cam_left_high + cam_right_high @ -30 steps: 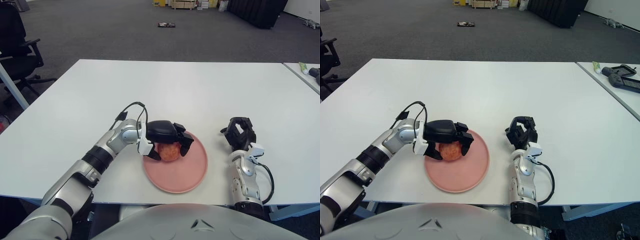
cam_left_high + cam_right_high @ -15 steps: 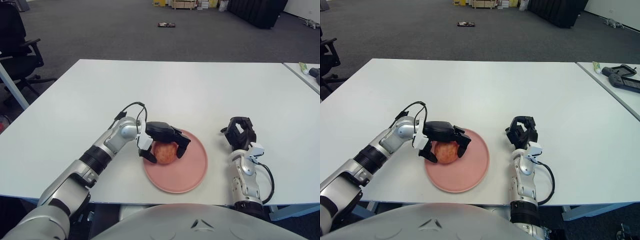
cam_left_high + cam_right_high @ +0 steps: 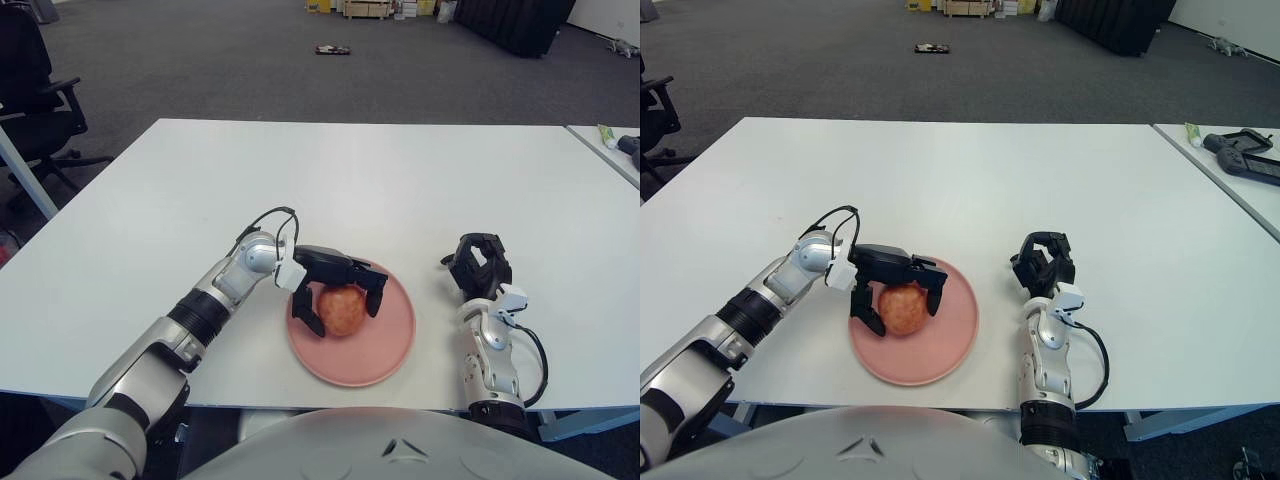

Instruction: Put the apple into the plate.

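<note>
The apple [image 3: 340,309] sits on the pink plate [image 3: 385,345], on its left half, and the plate lies on the white bench [image 3: 380,180] near the front edge. The left hand [image 3: 335,285] is arched over the apple with its black fingers [image 3: 372,290] spread around the fruit; in the left eye view one finger hangs down the apple's right side and another down its left, and a gap shows between the left-side finger and the skin, so the hand looks released rather than clenched (though contact at the top of the apple, under the palm, cannot be judged). The right eye view shows the same spread from slightly further right, with the left-side finger [image 3: 869,315] standing clear of the apple above the plate's rim. The right hand [image 3: 1044,262] shows well to the right of the plate, fingers curled in on themselves and holding nothing. The right eye view takes in dark devices [image 3: 1246,158] on a neighbouring bench at the far right; the left eye view shows only a sliver of those, but does show an office chair [image 3: 35,90] at the far left.
</note>
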